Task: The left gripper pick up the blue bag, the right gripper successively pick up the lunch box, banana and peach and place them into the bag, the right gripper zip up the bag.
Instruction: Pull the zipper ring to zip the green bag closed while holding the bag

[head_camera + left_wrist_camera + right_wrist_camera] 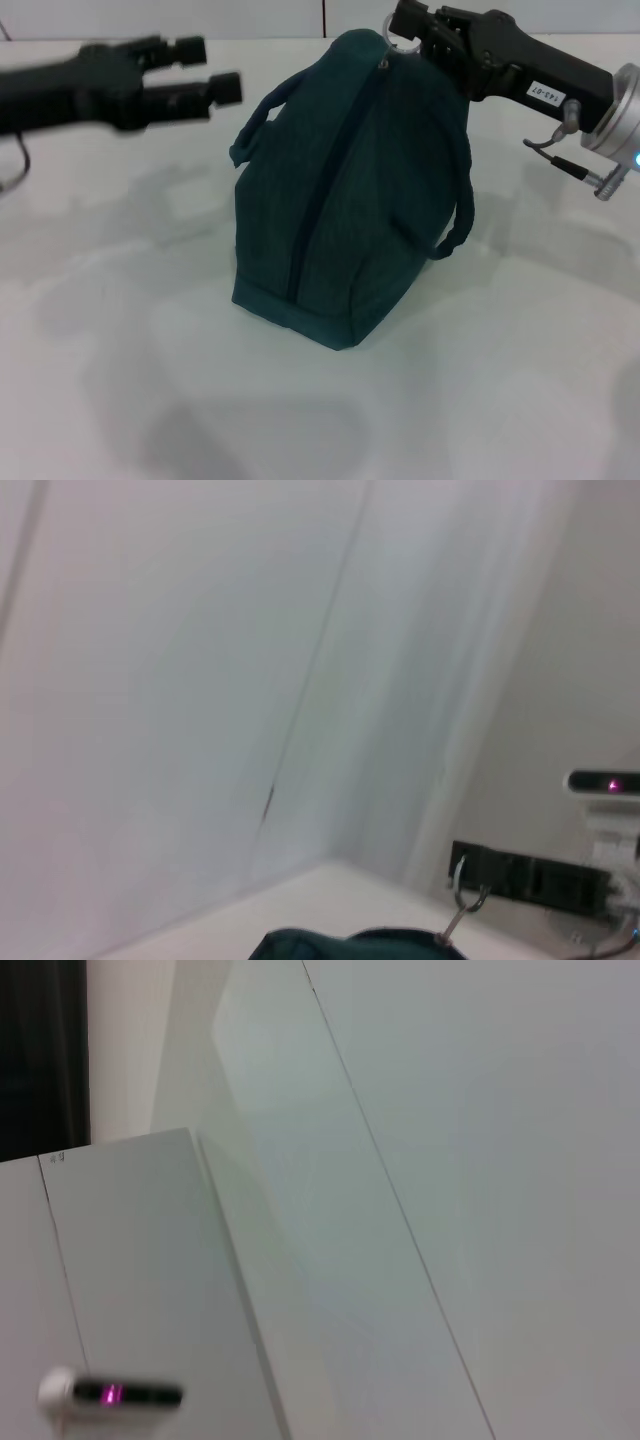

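One blue bag (345,200) with two handles stood zipped at the centre of the white table (520,380), the right gripper (408,28) at upper right, jaws clamped on its one ring pull (396,40), the left gripper (205,72) at upper left, jaws apart.

Table (520,380): white, plain, matte surface, soft grey shadows across it. Far edge meets a pale wall.

On it: 1 bag (345,200), dark teal-blue fabric, standing upright near the middle, base flat on the table. Zip line runs up its front face to the top. 2 loop handles hang down, 1 on each side. No other item seen lying on the surface.
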